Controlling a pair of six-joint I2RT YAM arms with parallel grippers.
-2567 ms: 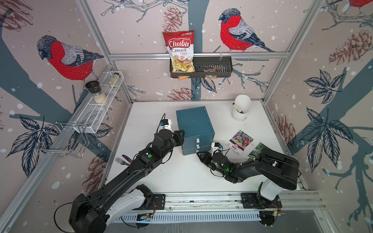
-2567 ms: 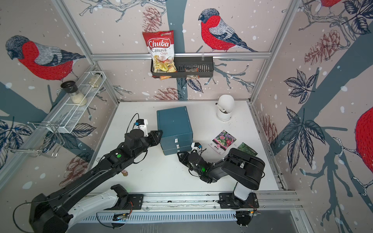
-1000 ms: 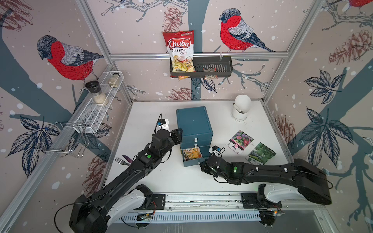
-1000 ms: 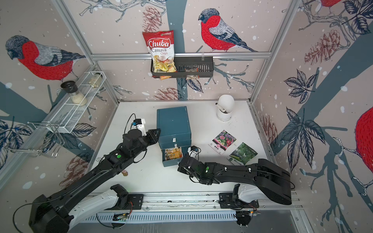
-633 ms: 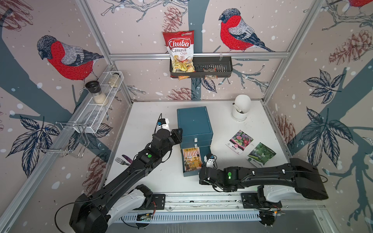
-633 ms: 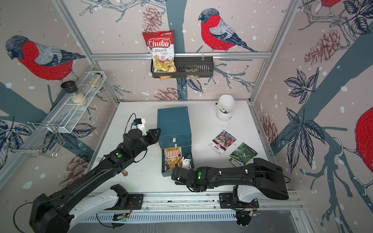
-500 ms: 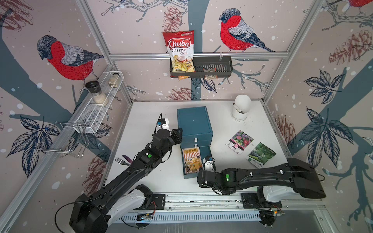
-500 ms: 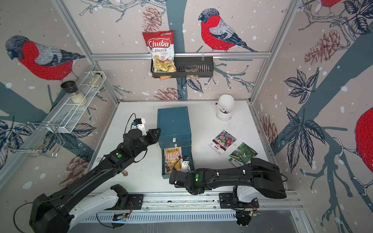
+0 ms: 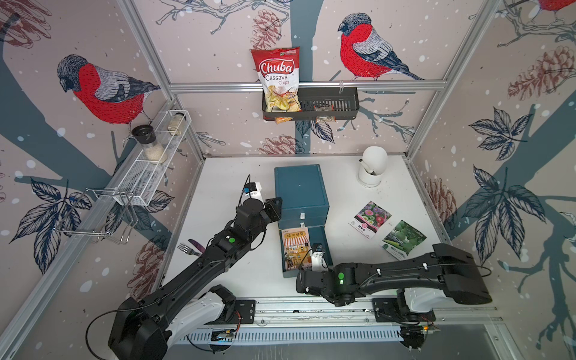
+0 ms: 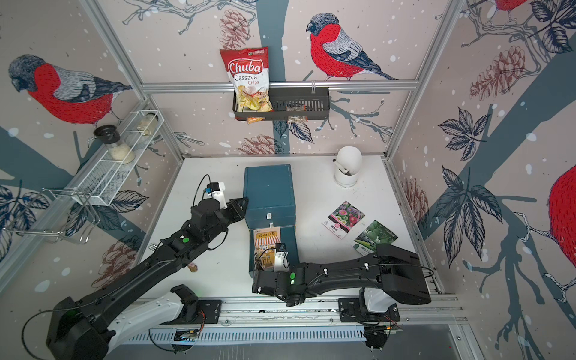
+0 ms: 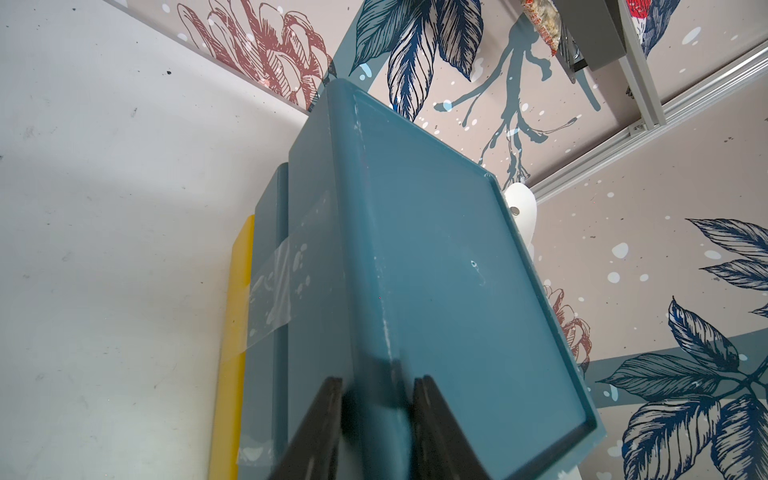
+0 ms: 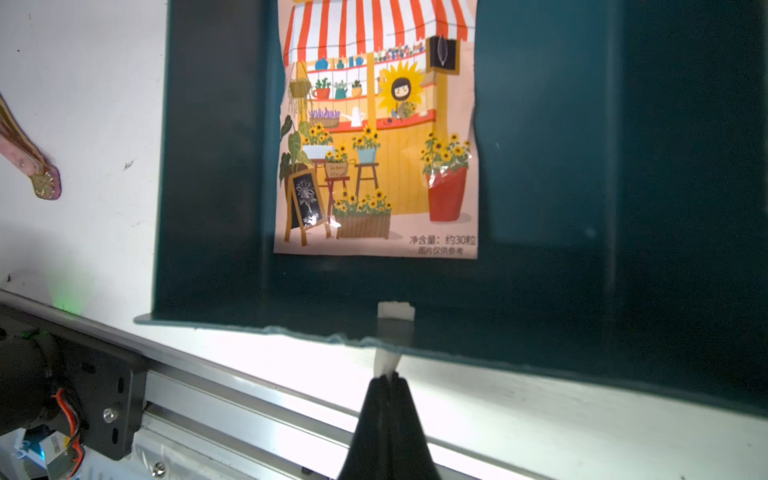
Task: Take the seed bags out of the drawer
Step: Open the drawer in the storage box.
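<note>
We are pulling the drawer (image 9: 318,238) farther out toward the front edge of the table (image 9: 218,174); it was shut at first. Our right gripper (image 12: 388,376) is pinching the white tab (image 12: 386,359) and backing toward that edge. The shop picture seed bag (image 9: 295,249) is showing more and more inside. Our right arm (image 9: 389,274) is stretching out flat, uncovering the green seed bag (image 9: 403,238).

Robotics lab test cell dressed as a home nook, aluminium frame (image 9: 218,84) holding wall panels (image 9: 202,40) printed with bullfinches and pine cones, white table (image 9: 224,180), left arm (image 9: 218,255) and right arm (image 9: 392,274) bolted to a metal rail (image 9: 280,307) at the front edge, wire shelf (image 9: 146,177), black basket (image 9: 343,99) with a chips bag (image 9: 276,74)
</note>
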